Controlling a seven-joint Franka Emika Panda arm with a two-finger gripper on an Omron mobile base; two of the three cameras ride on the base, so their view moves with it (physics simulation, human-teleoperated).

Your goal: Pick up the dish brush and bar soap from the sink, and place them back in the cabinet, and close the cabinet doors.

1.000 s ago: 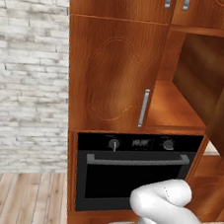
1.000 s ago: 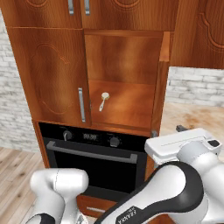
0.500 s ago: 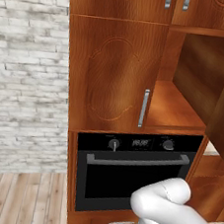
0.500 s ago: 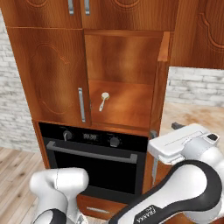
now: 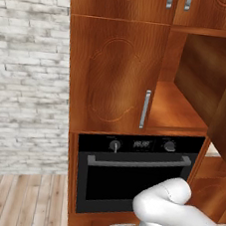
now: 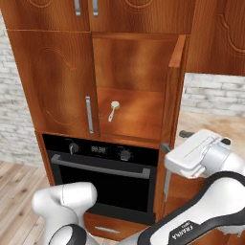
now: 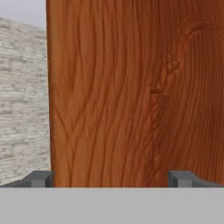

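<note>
Arm is folded low in front of the black oven (image 6: 103,177), elbow up, forearm sweeping right; the hand sits far right, beside the outer face of the open right cabinet door (image 6: 173,95). Gripper (image 7: 111,178) has its fingertips spread wide apart with nothing between them, pointed square at that door's carved wood panel, close up.

Cabinet (image 5: 180,111): left door (image 5: 112,75) is closed, silver bar handle (image 5: 145,109) at its right edge. Right door stands swung out toward the robot.

Right base view looks into the open compartment: dish brush (image 6: 113,110) is inside on the shelf, toward the left rear, cream head up, handle angled down. The left base view shows the bare shelf floor on the right side, brush spot hidden behind the closed left door. Can't see bar soap or sink.

The hand view adds a strip of white brick wall (image 7: 22,100) left of the door edge.
</note>
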